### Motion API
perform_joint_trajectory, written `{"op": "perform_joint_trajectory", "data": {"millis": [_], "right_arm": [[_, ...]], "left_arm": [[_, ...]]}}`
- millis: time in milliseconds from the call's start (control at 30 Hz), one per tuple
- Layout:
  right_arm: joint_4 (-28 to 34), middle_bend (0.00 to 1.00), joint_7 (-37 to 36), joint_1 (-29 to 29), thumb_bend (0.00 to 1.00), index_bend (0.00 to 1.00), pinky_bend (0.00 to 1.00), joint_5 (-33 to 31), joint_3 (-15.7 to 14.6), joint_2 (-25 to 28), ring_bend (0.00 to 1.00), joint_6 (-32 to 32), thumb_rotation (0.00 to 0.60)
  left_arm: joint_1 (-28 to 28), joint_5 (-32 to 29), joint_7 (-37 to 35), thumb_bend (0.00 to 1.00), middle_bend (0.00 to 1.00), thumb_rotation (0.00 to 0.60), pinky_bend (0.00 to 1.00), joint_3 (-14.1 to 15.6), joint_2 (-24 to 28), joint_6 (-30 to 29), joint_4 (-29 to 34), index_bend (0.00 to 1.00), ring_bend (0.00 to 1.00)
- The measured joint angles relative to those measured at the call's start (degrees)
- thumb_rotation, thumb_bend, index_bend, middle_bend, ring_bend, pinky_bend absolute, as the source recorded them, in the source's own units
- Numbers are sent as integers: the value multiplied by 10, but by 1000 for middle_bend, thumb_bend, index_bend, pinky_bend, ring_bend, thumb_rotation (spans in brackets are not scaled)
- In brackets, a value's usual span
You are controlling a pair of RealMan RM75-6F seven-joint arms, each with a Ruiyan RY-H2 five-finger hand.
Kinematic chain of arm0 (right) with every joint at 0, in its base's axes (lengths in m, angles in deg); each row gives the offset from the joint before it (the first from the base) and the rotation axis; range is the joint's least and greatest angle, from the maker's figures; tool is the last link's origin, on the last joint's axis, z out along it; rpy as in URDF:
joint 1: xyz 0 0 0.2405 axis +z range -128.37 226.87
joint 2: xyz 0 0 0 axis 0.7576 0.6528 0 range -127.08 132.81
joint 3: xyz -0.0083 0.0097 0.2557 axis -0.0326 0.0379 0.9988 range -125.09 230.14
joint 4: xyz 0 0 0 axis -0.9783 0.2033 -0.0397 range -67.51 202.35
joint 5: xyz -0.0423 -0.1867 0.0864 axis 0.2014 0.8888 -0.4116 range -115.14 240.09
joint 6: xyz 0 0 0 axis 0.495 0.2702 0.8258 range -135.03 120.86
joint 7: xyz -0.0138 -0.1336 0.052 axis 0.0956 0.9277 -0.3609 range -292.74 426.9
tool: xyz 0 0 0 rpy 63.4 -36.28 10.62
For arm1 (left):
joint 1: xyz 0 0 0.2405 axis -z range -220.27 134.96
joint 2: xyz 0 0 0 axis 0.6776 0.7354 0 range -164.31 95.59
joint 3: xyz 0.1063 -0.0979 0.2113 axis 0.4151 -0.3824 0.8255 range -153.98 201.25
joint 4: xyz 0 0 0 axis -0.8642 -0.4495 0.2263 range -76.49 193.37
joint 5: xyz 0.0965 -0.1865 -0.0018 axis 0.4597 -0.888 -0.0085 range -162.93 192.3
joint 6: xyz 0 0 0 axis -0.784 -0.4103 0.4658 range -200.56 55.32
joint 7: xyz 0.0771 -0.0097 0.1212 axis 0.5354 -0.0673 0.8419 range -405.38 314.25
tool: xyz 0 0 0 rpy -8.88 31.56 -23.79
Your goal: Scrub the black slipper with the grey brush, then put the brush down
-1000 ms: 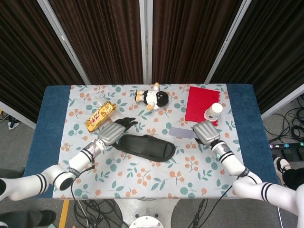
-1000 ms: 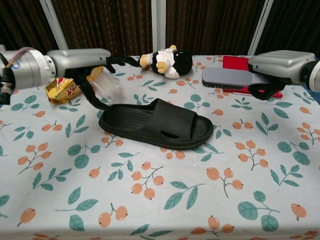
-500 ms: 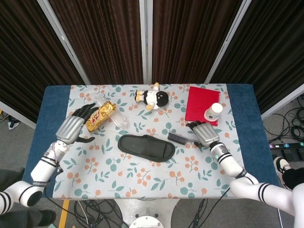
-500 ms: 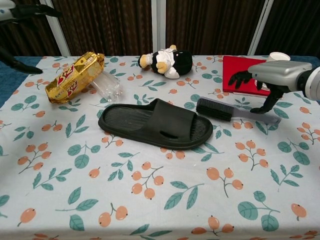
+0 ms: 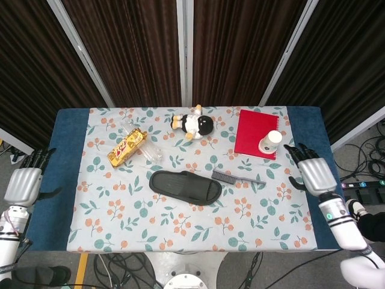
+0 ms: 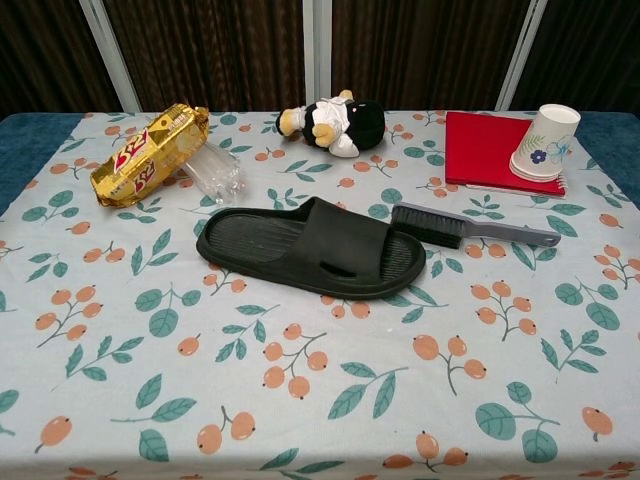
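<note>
The black slipper (image 5: 185, 187) (image 6: 310, 247) lies flat in the middle of the flowered cloth. Just to its right lies the grey brush (image 5: 236, 177) (image 6: 470, 227), bristle end by the slipper's toe and handle pointing right, with no hand on it. My right hand (image 5: 315, 174) hovers over the blue right edge of the table, fingers spread and empty. Off the table's left edge, my left hand (image 5: 24, 183) is also spread and empty. Neither hand shows in the chest view.
A red notebook (image 5: 257, 133) with a paper cup (image 5: 270, 142) on it sits back right. A plush toy (image 5: 194, 124) lies at the back centre. A yellow snack pack (image 5: 127, 146) and a clear plastic bottle (image 6: 212, 171) lie back left.
My right hand let go of the brush, which now lies beside the slipper, and drew back to the right edge. My left hand left the slipper and withdrew off the left side.
</note>
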Motion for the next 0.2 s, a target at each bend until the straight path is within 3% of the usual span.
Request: {"op": "perform_joint_trajectory", "data": {"millis": [200], "right_arm": [[12, 125, -32, -110, 250, 0, 173, 39, -30, 18, 61, 134, 600]], "left_arm": [[-60, 3, 36, 203, 119, 600, 152, 15, -11, -66, 11, 111, 39]]}}
